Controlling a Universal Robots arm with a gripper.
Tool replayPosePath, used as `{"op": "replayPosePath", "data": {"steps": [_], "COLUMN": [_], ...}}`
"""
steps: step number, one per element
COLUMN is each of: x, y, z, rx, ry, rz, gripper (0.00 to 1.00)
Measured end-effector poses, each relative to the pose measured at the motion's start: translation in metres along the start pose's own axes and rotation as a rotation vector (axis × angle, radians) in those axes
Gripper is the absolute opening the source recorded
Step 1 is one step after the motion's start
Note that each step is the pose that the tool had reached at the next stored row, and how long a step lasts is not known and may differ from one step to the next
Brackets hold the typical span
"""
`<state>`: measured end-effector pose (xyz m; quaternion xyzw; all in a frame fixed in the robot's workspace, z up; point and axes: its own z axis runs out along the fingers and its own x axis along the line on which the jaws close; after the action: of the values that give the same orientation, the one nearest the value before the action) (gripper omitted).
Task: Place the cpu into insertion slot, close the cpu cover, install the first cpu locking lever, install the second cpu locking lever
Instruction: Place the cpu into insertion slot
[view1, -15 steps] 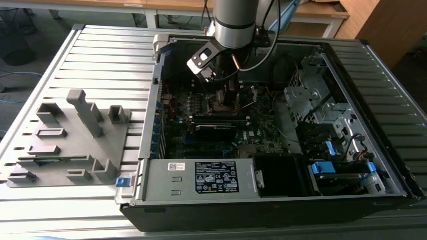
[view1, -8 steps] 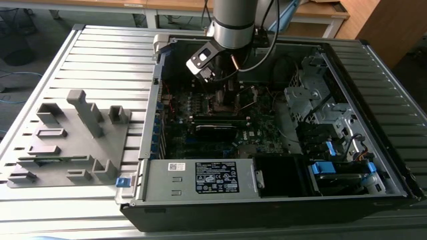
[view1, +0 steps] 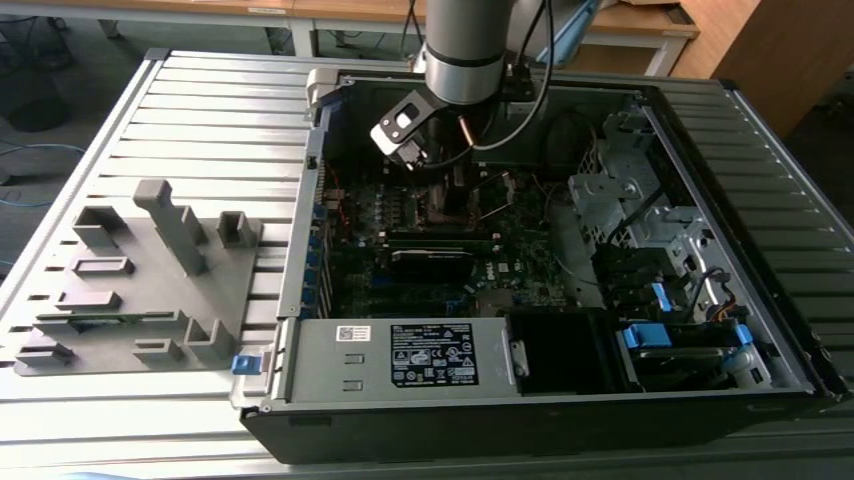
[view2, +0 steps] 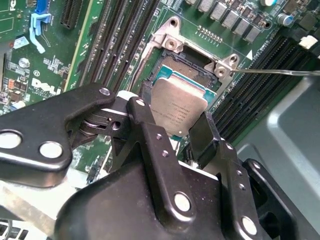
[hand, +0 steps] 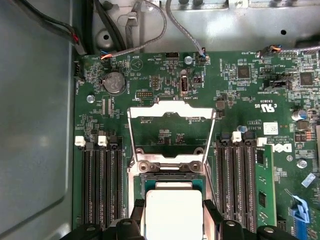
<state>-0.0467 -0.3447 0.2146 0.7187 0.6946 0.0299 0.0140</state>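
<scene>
gripping the cpu (view2: 177, 105) by two opposite edges, the gripper (view2: 172, 120) has its jaws about half open across the chip, one black finger (view2: 145, 125) per side. cpu pos.: directly over the insertion slot (view2: 172, 42), top face up, covering part of the dark centre; contact w/ the slot floor can't be told. cpu cover (hand: 170, 111) is swung open and stands up at the hinge side of the slot, w/ bare board visible thru its middle opening. a thin metal rod (view2: 280, 71) runs out from one slot corner. black mem slots (hand: 100, 185) flank the socket on both sides. ext. view: arm (view1: 465, 45) reaches down into the open pc case (view1: 534, 425) on a slatted metal table (view1: 200, 110). a grey fixture (view1: 147, 270) lies beside the case, on the exterior view's left.
</scene>
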Motion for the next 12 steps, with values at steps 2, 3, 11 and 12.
{"op": "replayPosePath", "data": {"steps": [2,3,11,12], "x": [-0.0001,-0.0001,-0.0002,-0.0002], "y": [-0.0002,-0.0002,-0.0012,-0.0013], "z": [0.0023,0.0035,0.0079,0.0088], "rx": [0.0,0.0,0.0,0.0], "ry": [0.0,0.0,0.0,0.0001], "rz": [0.0,0.0,0.0,0.0], "gripper": [0.54,0.54,0.54,0.54]}}
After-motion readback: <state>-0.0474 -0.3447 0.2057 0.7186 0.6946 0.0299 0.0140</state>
